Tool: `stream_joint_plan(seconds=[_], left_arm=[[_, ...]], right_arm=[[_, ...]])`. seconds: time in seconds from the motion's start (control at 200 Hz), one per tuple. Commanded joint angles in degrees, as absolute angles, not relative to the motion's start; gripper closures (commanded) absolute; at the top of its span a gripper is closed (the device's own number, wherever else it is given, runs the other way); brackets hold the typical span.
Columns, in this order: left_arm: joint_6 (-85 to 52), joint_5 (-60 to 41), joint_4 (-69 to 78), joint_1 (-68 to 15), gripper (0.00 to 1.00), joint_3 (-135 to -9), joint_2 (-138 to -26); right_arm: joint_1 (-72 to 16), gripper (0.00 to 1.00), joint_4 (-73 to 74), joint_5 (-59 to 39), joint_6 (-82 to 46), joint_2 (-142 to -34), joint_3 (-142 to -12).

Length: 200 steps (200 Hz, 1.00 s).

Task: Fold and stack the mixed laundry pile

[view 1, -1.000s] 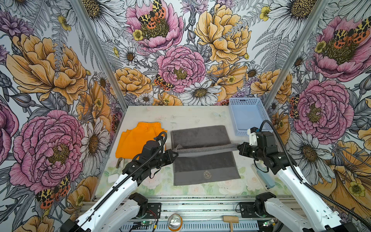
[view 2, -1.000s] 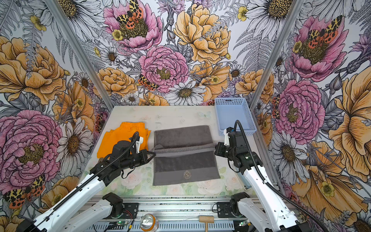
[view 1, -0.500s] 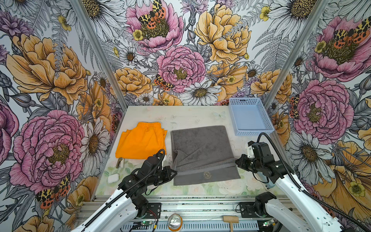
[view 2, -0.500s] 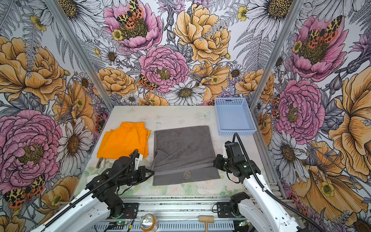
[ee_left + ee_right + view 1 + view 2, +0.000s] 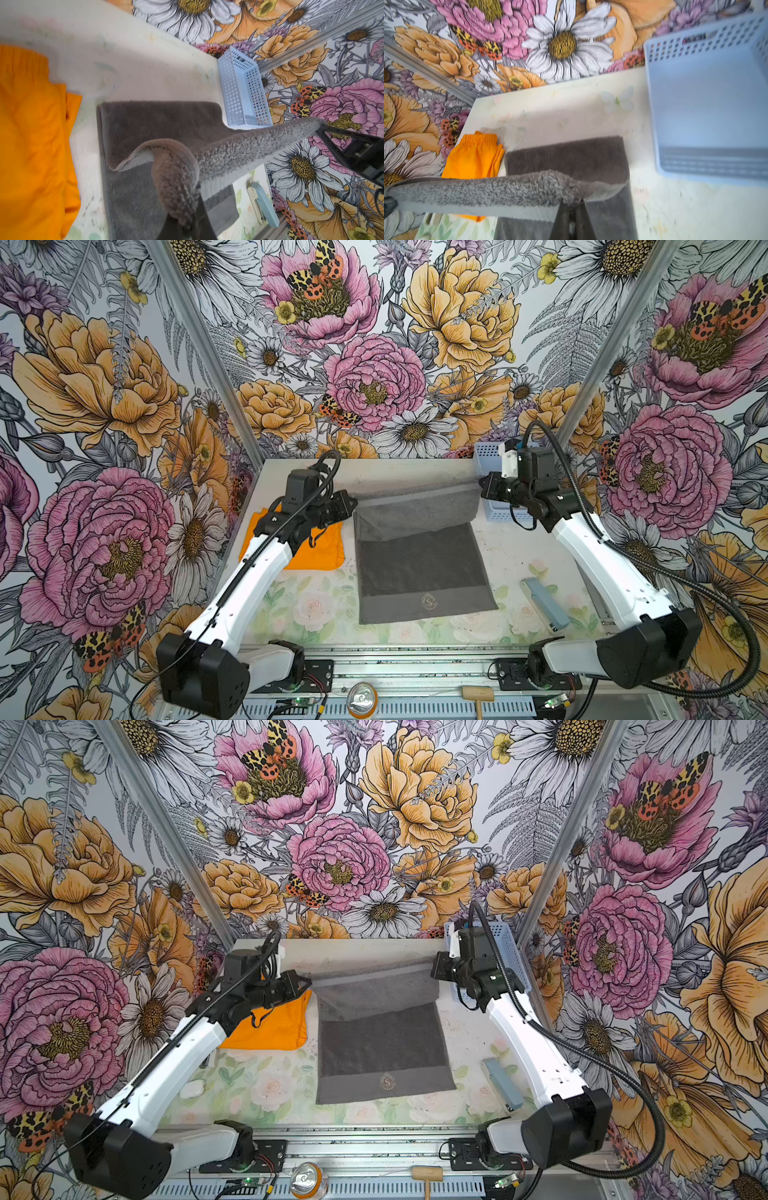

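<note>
Two grippers hold the grey towel point(image 5: 419, 568) by one short edge, one at each corner. The left gripper point(image 5: 353, 502) is pressed together on the left corner, and the right gripper point(image 5: 482, 488) pinches the right corner the same way; both wrist views show terry cloth squeezed between closed jaws. That edge, with its pale woven band, is stretched nearly straight between them above the far half of the table point(image 5: 519, 547). From it the cloth hangs in a loose flap and curves back onto the rest of the towel, which lies flat in the middle of the table. The flat end nearest the front carries a small gold emblem point(image 5: 429, 600). Orange shorts point(image 5: 322, 553) lie flat just left of the towel, apart from it by a thin strip of tabletop, partly hidden under the left arm in both top views. A pale blue basket point(image 5: 485, 452) stands at the far right corner, behind the right gripper. A small blue tool point(image 5: 544, 605) lies right of the towel.
</note>
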State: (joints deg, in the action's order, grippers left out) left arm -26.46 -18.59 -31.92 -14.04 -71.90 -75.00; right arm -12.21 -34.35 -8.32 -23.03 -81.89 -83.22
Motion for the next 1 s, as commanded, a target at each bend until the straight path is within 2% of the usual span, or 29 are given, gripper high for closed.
stream_joint_plan(seconds=[0.0,0.185,0.385,0.515,0.811,0.996], left_arm=[[-16.24,-16.59,-29.7,-12.44,1.0,-82.71,-82.67],[-13.71,-16.14,-27.43,-10.98,1.0,-97.42,-93.49],[-14.08,-18.05,-27.11,-10.1,1.0,-99.57,-95.46],[-14.73,-18.6,-25.91,-10.01,1.0,-92.01,-91.16],[-19.67,-19.27,-22.15,-12.28,1.0,-68.02,-76.22],[-25.13,-17.78,-21.28,-14.8,1.0,-54.77,-65.2]], right_arm=[[-9.95,1.0,-27.82,-5.33,-17.92,-89.41,-92.43],[-8.9,1.0,-25.32,-7.58,-16.8,-100.68,-107.87],[-8.36,1.0,-25.92,-10.49,-16.64,-103.14,-112.81],[-8.26,1.0,-25.93,-11.51,-16.28,-99.27,-106.52],[-8.44,1.0,-25.36,-15.32,-21.25,-85.27,-80.34],[-8.44,1.0,-25.49,-14.17,-22.07,-75.27,-68.23]])
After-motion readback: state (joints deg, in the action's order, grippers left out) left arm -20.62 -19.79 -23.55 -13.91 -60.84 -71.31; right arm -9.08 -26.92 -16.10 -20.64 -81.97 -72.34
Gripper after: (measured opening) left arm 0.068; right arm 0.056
